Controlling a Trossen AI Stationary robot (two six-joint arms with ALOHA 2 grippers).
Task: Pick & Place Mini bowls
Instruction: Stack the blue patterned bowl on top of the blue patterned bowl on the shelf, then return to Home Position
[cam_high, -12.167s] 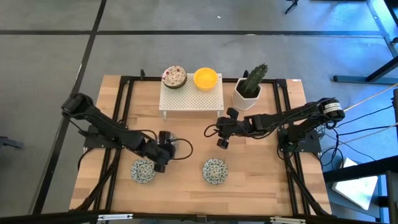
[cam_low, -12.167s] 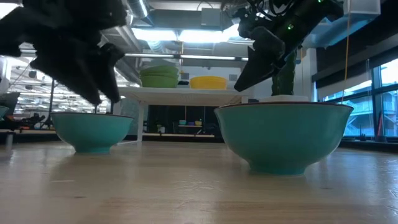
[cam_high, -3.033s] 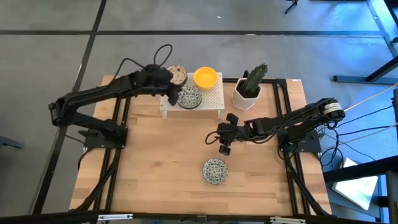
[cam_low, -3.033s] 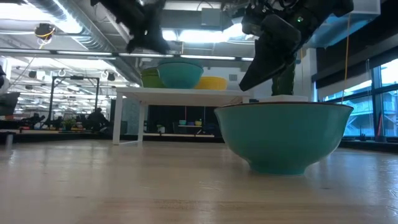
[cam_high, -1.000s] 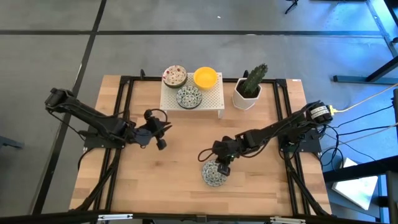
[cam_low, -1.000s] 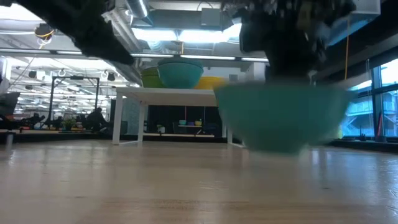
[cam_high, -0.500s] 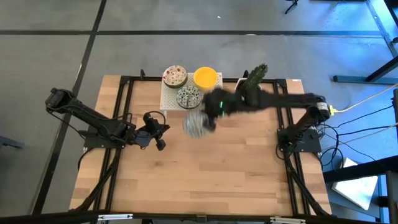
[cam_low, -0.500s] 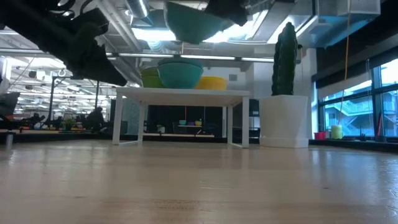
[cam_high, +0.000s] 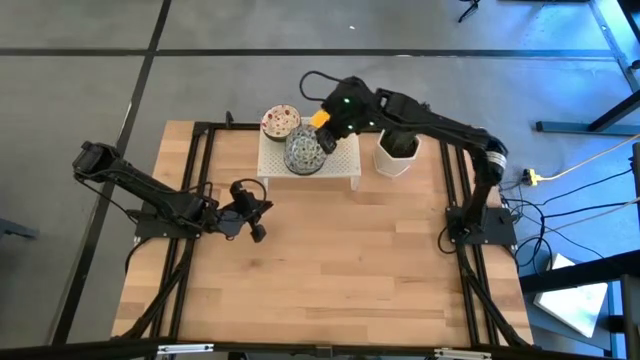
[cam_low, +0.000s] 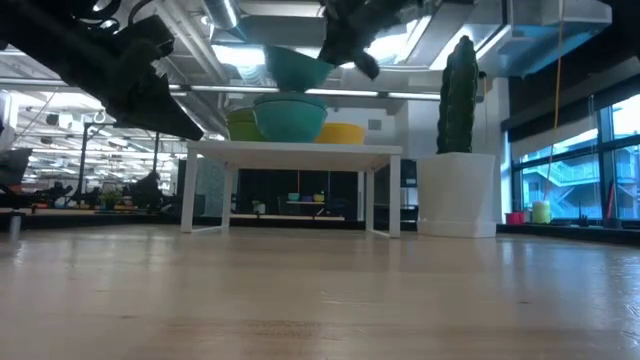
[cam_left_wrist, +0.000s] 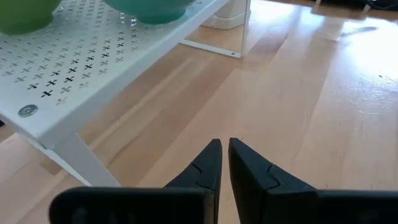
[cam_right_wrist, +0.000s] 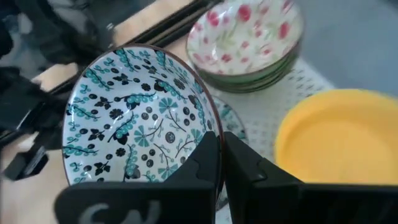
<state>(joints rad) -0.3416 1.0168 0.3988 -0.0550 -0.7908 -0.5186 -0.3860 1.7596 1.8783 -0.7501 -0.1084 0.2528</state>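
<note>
Your right end effector (cam_right_wrist: 217, 163) pinches the green-blue patterned bowl's (cam_right_wrist: 134, 124) rim above its twin on the white rack (cam_high: 342, 160); nesting and release remain. Left end effector (cam_left_wrist: 224, 163), fingers nearly closed and empty, waits over the table (cam_high: 330, 260).

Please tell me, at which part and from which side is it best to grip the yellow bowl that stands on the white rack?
Probably its thin rim, from straight above: the yellow bowl stands upright with its mouth open, so one finger can go inside the wall and one outside. Choose the rim side away from the red-flowered bowls on the white rack.

Lower patterned bowl (cam_right_wrist: 231, 127) mostly hidden under held bowl (cam_right_wrist: 134, 121).
</note>
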